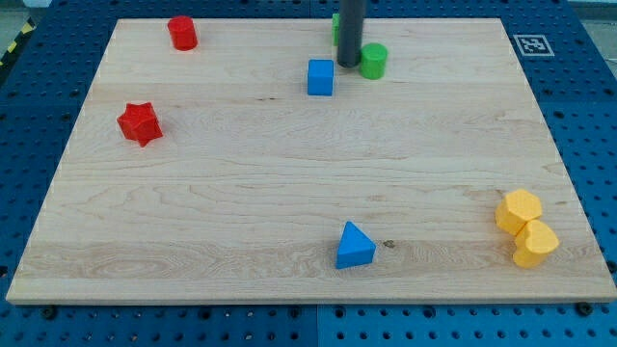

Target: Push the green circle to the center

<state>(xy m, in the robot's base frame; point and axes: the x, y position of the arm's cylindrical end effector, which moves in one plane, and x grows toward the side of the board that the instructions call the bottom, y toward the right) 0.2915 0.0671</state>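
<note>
The green circle point(373, 60) is a short green cylinder near the view's top, right of the middle. My dark rod comes down from the view's top and its tip point(348, 64) rests just left of the green circle, touching or nearly touching it. A second green block point(335, 27) is mostly hidden behind the rod. A blue cube point(320, 77) sits just left of and a little below the tip.
A red cylinder point(182, 33) is at the top left and a red star point(140, 123) at the left. A blue triangle point(354, 246) lies at the bottom middle. Two yellow blocks point(519, 211) point(535, 243) touch at the bottom right. The wooden board point(289, 173) ends at blue pegboard.
</note>
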